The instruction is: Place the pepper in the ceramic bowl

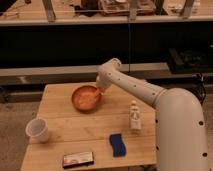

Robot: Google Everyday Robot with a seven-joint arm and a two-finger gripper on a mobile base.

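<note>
Stretching over the worktop [75, 131], the arm [136, 88] is hanging its gripper [100, 90] at the right rim of the ceramic bowl [80, 103], near the back edge's middle. Placement is seemingly under way; I cannot tell whether the pepper is being gripped or lying in the bowl. The next move is probably calling for a release inside the rim.

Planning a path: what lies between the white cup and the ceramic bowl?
Only bare table, in the camera view. The gripper is at the ceramic bowl's right rim.
</note>
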